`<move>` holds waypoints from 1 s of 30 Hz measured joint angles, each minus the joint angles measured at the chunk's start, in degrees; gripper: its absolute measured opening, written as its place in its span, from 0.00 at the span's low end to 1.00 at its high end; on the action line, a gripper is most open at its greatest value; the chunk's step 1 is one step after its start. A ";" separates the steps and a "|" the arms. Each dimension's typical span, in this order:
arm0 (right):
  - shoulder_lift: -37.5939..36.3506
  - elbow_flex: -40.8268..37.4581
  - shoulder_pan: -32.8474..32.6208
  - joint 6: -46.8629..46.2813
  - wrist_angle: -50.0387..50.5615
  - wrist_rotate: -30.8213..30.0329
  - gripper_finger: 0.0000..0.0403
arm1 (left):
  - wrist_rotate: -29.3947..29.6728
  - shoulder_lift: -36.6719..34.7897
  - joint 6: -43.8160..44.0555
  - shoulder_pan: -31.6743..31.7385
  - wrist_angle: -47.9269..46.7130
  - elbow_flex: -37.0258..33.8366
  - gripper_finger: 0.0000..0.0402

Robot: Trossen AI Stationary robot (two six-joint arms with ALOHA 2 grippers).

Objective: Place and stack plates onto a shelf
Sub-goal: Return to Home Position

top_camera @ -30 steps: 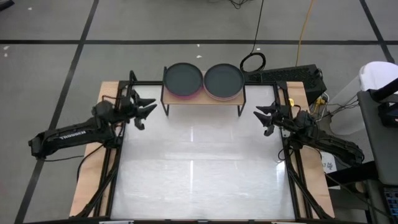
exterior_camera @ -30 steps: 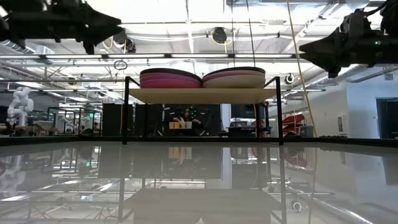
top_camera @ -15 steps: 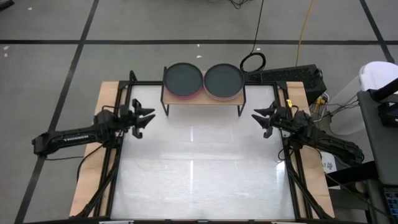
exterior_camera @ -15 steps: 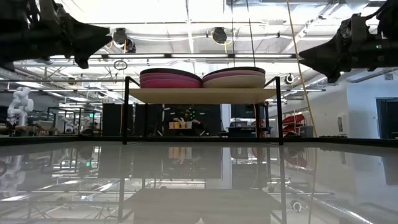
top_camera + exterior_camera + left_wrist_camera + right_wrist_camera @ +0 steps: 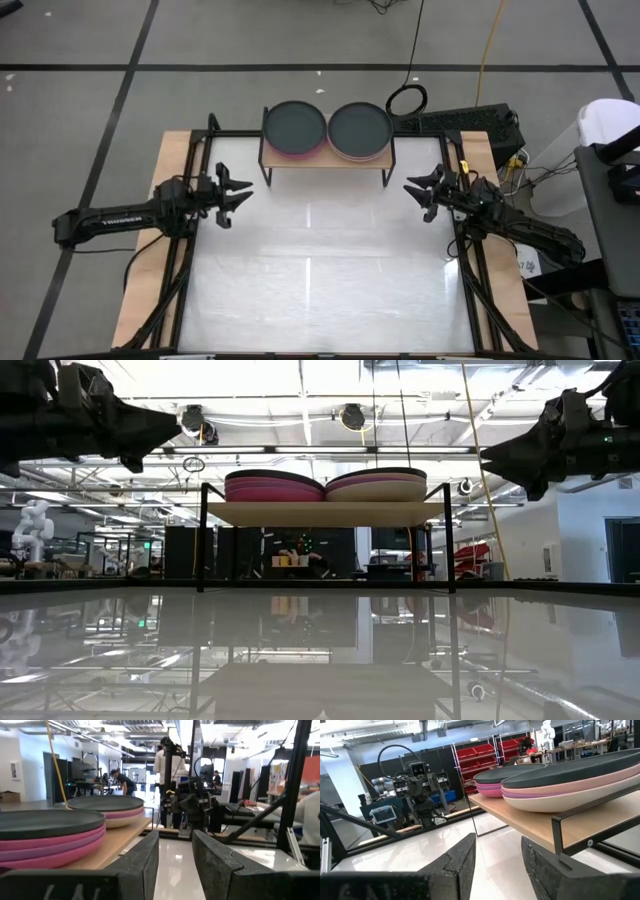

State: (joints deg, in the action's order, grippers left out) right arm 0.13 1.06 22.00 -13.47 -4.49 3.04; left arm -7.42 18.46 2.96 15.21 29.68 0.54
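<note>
Two stacks of round, flat matte plates sat side by side on the small light-wood shelf [image 5: 325,513] with thin black metal legs, at the far edge of the glossy white counter [image 5: 320,270]. The left stack [image 5: 294,127] showed a dark grey plate over pink and purple. The right stack [image 5: 360,130] showed a dark grey plate over pink and beige. The left gripper [image 5: 238,190] hovered at the counter's left side and the right gripper [image 5: 415,192] at its right, both clear of the shelf. Each one's fingers [image 5: 145,865] stood partly open with nothing between them. The plates looked stiff, light and probably a little slick against one another. A pinch on the thin rim, where it overhangs the plate below, seemed the soundest hold, and a careless nudge might slide a stack.
</note>
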 joint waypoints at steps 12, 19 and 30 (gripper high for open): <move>0.03 -0.12 0.00 -1.97 2.27 -0.02 0.35 | 2.63 0.00 -0.93 -0.38 -6.39 0.02 0.30; 0.03 -0.17 0.00 -2.10 2.34 -0.02 0.35 | 2.56 0.00 1.48 -0.38 -10.59 0.04 0.30; 0.03 -0.20 0.00 -2.12 2.43 -0.02 0.35 | 2.43 0.00 5.38 -2.17 -11.07 0.04 0.30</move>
State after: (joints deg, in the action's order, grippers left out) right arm 0.16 0.86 22.00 -15.59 -2.07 3.03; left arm -4.99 18.46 8.34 13.04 18.61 0.58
